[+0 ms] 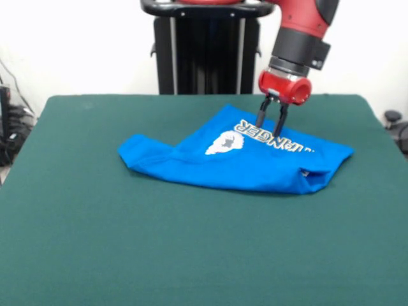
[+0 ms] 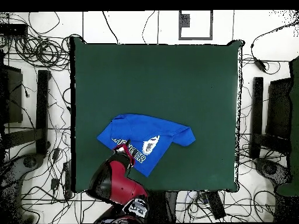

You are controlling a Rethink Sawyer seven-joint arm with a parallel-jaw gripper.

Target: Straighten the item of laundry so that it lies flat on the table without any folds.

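Jaws apart over shirt (image 1: 255,159), lying crosswise

Bright, flat indoor light, nothing harsh anywhere

Front view is evenly lit and kinda soft all over; the white wall behind the table (image 1: 191,255) is pretty much blown out. The T-shirt (image 1: 255,162) drops only a thin dark shadow along its near edge, so the light looks like it comes from overhead. Small shine on the red arm (image 1: 299,19) above the shirt. Lettering on the shirt is fuzzy. In the overhead view the felt looks matte with no glare, and the floor around the table is very bright.
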